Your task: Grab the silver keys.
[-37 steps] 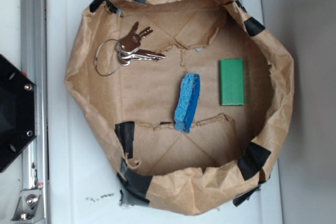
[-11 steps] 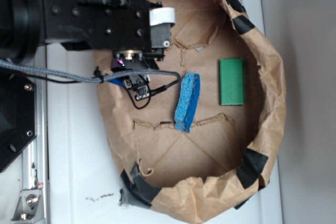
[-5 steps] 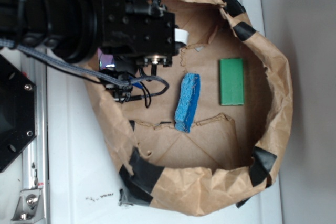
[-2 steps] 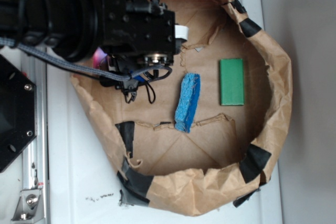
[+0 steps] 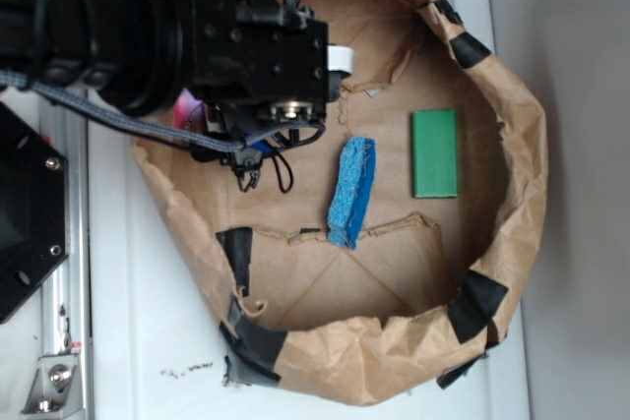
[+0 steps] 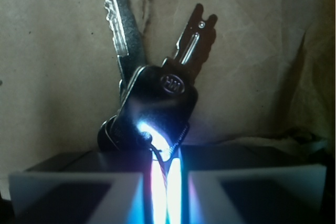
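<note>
The silver keys (image 6: 157,98) fill the wrist view: two blades point up and away, and a dark round head sits right at my fingertips. My gripper (image 6: 165,182) is shut, its two white fingers (image 6: 79,192) nearly touching, with the thin wire ring pinched in the bright slit between them. Brown paper lies behind the keys. In the exterior view the black arm (image 5: 246,36) covers the upper left of the paper bag (image 5: 522,145), so the keys and fingertips are hidden there.
A blue sponge (image 5: 350,192) lies mid-bag and a green rectangular block (image 5: 435,152) lies to its right. The crumpled bag rim, patched with black tape (image 5: 477,302), rings everything. A black base (image 5: 25,223) and a metal rail stand at the left.
The arm has come in over the keys at the bag's upper left, and they are now hidden under it. The bag's left wall was pushed inward and has sprung back. Little has moved in the last half second.
</note>
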Controlling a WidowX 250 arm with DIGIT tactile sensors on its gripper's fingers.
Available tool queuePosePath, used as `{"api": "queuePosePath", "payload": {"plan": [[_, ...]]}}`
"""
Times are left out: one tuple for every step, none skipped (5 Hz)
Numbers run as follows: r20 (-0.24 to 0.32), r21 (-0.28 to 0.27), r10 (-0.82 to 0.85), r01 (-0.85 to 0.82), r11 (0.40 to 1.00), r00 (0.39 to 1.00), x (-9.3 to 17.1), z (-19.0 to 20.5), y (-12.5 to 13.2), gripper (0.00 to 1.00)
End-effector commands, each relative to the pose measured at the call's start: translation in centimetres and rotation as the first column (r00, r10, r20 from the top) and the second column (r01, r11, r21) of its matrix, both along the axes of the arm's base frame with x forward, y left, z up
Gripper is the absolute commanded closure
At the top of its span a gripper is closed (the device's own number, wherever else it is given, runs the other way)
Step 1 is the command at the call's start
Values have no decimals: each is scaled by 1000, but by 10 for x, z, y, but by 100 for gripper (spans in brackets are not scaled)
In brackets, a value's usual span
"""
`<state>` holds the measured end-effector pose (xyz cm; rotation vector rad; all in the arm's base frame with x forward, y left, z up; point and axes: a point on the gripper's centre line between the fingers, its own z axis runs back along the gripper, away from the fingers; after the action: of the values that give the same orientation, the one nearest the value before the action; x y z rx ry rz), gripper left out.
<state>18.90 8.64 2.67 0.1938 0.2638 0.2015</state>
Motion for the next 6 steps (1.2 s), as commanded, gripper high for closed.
{"api": "queuePosePath", "payload": {"plan": [[120,-15,72,-71,997,990,21,59,-11,100],[141,-110,198,-183,977,970,30,105,-42,100],[239,-298,245,-170,939,940,28,138,-61,100],[348,-306,169,-58,950,922,27,139,-74,100],[348,-277,194,-97,956,917,36,131,-65,100],[361,-242,255,-174,954,897,55,123,-49,100]]}}
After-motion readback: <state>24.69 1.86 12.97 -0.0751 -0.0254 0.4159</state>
